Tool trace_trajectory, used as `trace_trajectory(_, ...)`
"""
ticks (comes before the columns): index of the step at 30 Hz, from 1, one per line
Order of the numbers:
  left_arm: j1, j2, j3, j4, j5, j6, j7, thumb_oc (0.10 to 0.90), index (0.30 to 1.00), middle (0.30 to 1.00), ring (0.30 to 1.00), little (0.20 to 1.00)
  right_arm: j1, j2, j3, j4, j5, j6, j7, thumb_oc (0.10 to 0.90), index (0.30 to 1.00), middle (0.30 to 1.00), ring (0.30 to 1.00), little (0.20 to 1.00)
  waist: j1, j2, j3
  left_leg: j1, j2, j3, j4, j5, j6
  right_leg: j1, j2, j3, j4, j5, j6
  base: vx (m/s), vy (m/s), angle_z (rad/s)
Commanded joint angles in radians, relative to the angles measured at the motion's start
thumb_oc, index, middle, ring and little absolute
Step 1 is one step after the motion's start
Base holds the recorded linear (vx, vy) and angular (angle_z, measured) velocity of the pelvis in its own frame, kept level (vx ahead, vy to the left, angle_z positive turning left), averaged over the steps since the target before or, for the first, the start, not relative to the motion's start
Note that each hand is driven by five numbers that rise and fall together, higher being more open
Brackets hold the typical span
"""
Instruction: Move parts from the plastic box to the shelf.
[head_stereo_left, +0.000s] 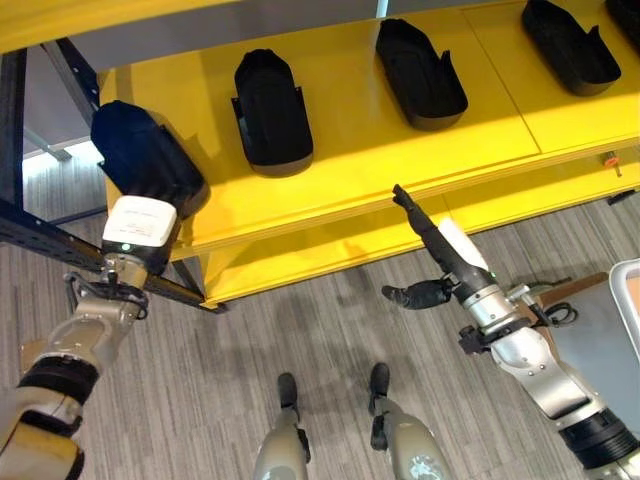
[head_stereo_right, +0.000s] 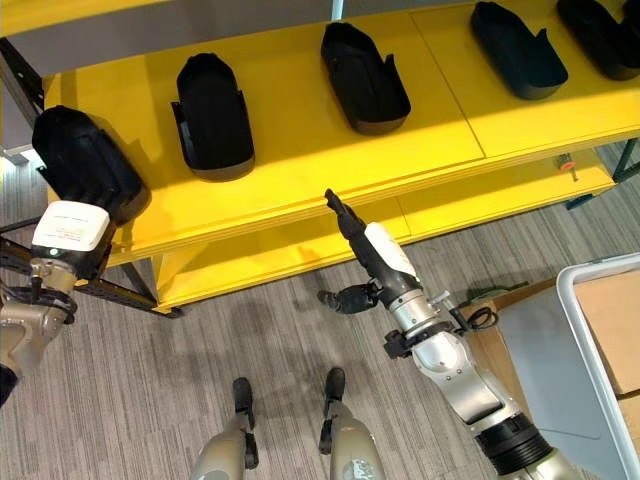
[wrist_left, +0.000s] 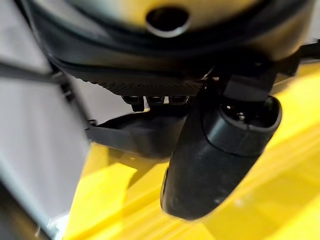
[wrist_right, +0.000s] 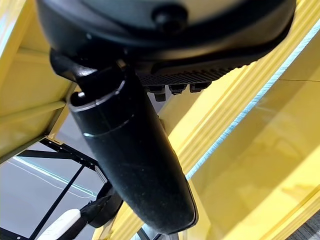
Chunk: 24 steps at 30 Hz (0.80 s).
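Left hand (head_stereo_left: 135, 232) at shelf (head_stereo_left: 360, 150) left edge, fingers hidden behind black part (head_stereo_left: 145, 155); grip impossible to tell. Right hand (head_stereo_right: 368, 250) empty, fingers straight. Likely stiff, light, smooth plastic shell; best held by rim.

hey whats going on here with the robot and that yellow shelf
A humanoid robot stands at a yellow shelf, loading moulded black plastic parts. Its left hand has one black part at the shelf's left end, though its fingers are hidden behind the part. Other black parts already lie in a row along the shelf. The right hand is open, fingers straight, pointing at the shelf's front edge and holding nothing.
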Motion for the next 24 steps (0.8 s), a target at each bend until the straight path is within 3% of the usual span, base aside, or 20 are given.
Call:
trace_trajectory(1, -0.088, 0.064, -0.034, -0.021, 0.103, -0.026, 0.050, 0.900, 1.000, 1.000, 1.000, 1.000, -0.031, 0.008, -0.046, -0.087, -0.014, -0.116, -0.060, 0.900, 1.000, 1.000, 1.000, 1.000, -0.008, -0.052, -0.077, 0.081, 0.037, -0.087, 0.090, -0.157, -0.008, -0.055, -0.137, 0.046, 0.092, -0.008, 0.134, 0.00, 0.000, 0.00)
trace_trajectory(7, -0.100, 0.068, -0.104, -0.052, 0.135, -0.065, 0.028, 0.900, 1.000, 1.000, 1.000, 1.000, -0.014, -0.001, -0.067, -0.089, -0.014, -0.118, -0.065, 0.900, 1.000, 1.000, 1.000, 1.000, -0.010, -0.048, -0.079, 0.080, 0.035, -0.089, 0.090, -0.157, -0.006, -0.055, -0.134, 0.048, 0.092, -0.009, 0.133, 0.00, 0.000, 0.00)
trace_trajectory(24, 0.000, 0.075, -0.049, 0.024, 0.149, -0.054, 0.012, 0.900, 1.000, 1.000, 1.000, 1.000, 0.015, 0.002, -0.101, -0.090, -0.023, -0.114, -0.072, 0.900, 1.000, 1.000, 1.000, 1.000, -0.002, -0.041, -0.082, 0.073, 0.034, -0.094, 0.094, -0.157, -0.005, -0.054, -0.134, 0.044, 0.097, -0.012, 0.131, 0.00, 0.000, 0.00)
